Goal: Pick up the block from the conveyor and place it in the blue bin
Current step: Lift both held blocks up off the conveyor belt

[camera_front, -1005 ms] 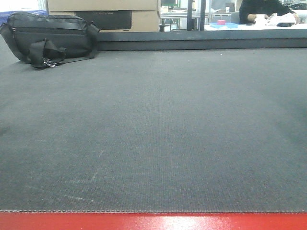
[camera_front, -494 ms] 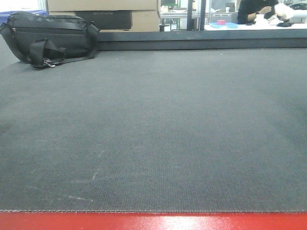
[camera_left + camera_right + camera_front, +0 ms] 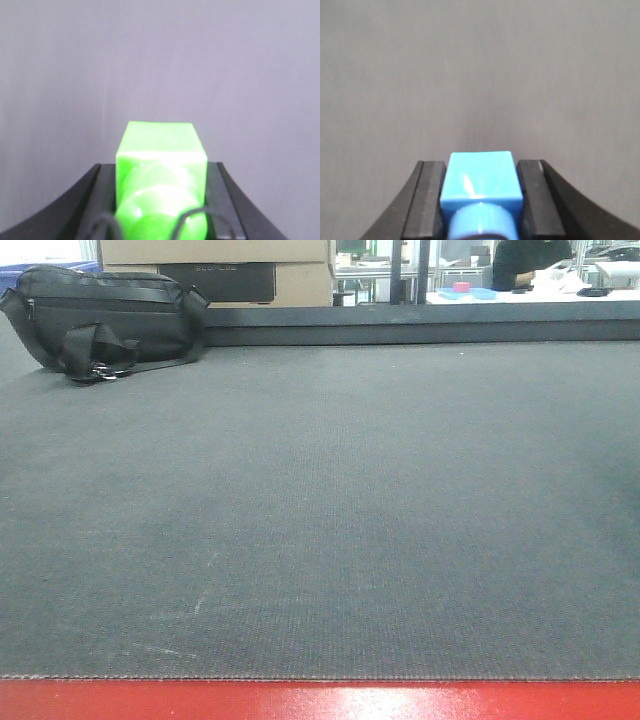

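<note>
Conveyor: the dark grey woven belt fills the front view from 9 to 3 o'clock, with faint pale scuffs toward 7 o'clock.
Red edge: a glossy red frame strip runs along the belt's near side at 6 o'clock.
Left gripper: the left gripper sits at 6 o'clock in its wrist view, its black fingers drawn in against both sides of a green block.
Green block: the green block is a cube lodged between those fingers, with its top face toward 12 o'clock. A rounded, glossy green shape lies just nearer the camera, too blurred to identify.
Right gripper: the right gripper sits at 6 o'clock in its wrist view, its two black pads pressed flat on a blue block with no gap either side.
Blue block: the blue block is a cube held squarely between the pads. A rounded blue form lies in front of it at 6 o'clock.
Ground under grippers: a plain grey surface fills the rest of both wrist views. A fine weave is visible in the right one.
Bag: a black bag with a strap lies on the belt at 11 o'clock.
Boxes: cardboard boxes stand behind the bag toward 12 o'clock.
Far table: at 1 o'clock a blue tray holds something pink, and a person in dark clothes sits just beside it.
</note>
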